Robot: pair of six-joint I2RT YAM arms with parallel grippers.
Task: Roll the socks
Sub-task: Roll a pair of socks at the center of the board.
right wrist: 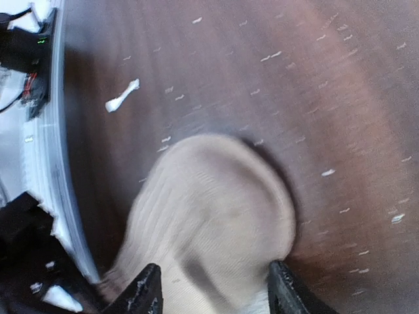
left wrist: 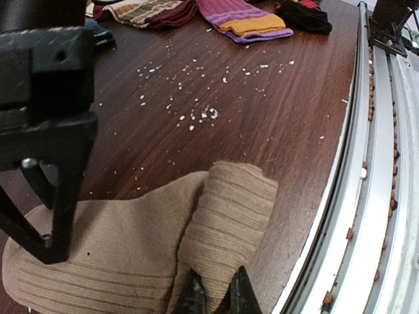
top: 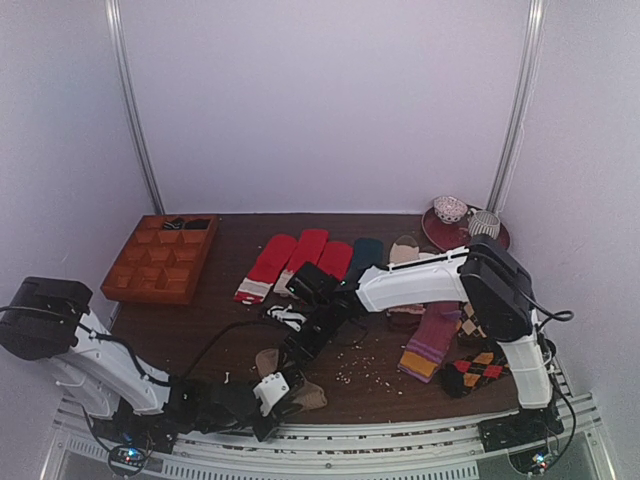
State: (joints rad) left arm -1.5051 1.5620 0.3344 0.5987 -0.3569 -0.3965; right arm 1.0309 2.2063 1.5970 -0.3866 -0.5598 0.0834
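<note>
The tan-brown socks (left wrist: pixel 124 261) lie flat near the table's front edge, with one end folded over into a thick ribbed flap (left wrist: pixel 232 209). My left gripper (left wrist: pixel 216 296) is shut on that flap, its black fingertips pinching the knit. In the top view the socks (top: pixel 266 361) are mostly hidden beneath both grippers. My right gripper (right wrist: pixel 216 288) hangs open over the socks' rounded end (right wrist: pixel 216 203), one finger at each side of it; this view is blurred. From above, the right gripper (top: pixel 300 345) sits just behind the left gripper (top: pixel 276 393).
A wooden compartment tray (top: pixel 160 258) stands at the back left. Red socks (top: pixel 268 265), a purple sock (top: pixel 432 340) and argyle socks (top: pixel 478 370) lie across the middle and right. A dark red plate (top: pixel 440 235) holds rolled bundles. Crumbs (top: pixel 360 372) dot the wood. A metal rail (left wrist: pixel 373 163) edges the front.
</note>
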